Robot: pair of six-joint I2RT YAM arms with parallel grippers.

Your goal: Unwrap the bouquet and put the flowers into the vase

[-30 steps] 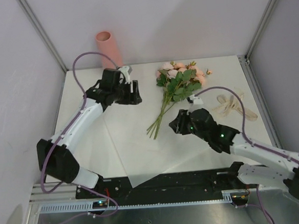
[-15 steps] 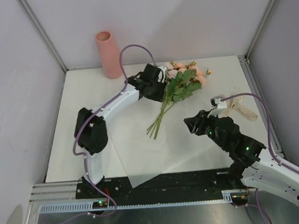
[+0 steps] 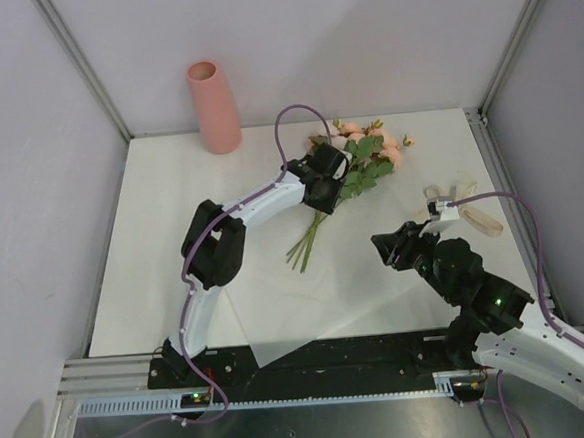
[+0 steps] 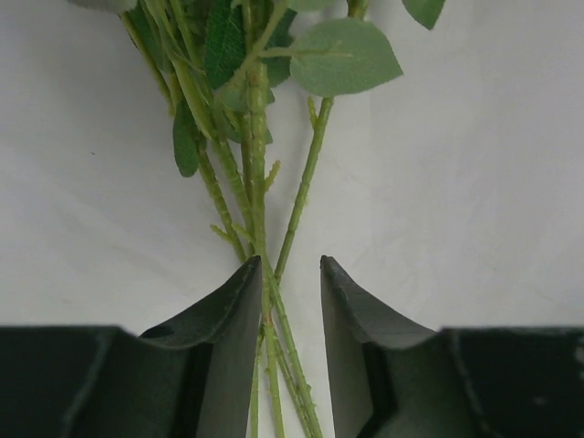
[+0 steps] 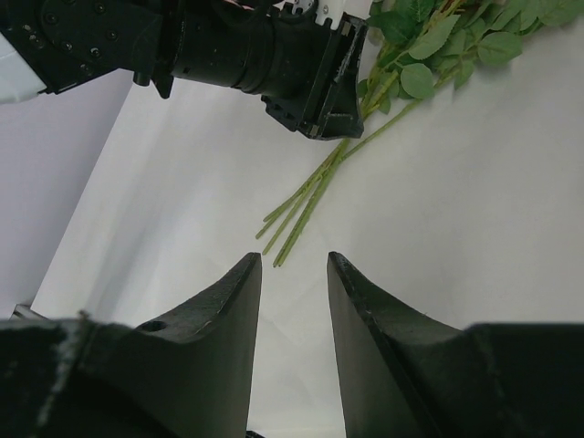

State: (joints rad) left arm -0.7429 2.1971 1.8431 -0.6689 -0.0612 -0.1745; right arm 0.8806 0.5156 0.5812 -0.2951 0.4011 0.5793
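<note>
Between fingers of left gripper (image 4: 289,266): green stems (image 4: 258,137), jaws narrowly apart and straddling them. Stems sit close against left finger, gap showing on right side; no clamp visible. Outward: flowers (image 3: 363,154) lie flat on white table (image 3: 158,238), pink heads toward far edge, stem ends pointing near-left. Translucent paper sheet (image 3: 308,308) spread flat under stem ends. Right gripper (image 5: 294,260) jaws apart, empty, apart from flowers, stem ends ahead of fingertips. Cream ribbon (image 3: 478,221) loose near right edge. Salmon-pink vase (image 3: 214,106) upright at far-left, well apart from flowers.
</note>
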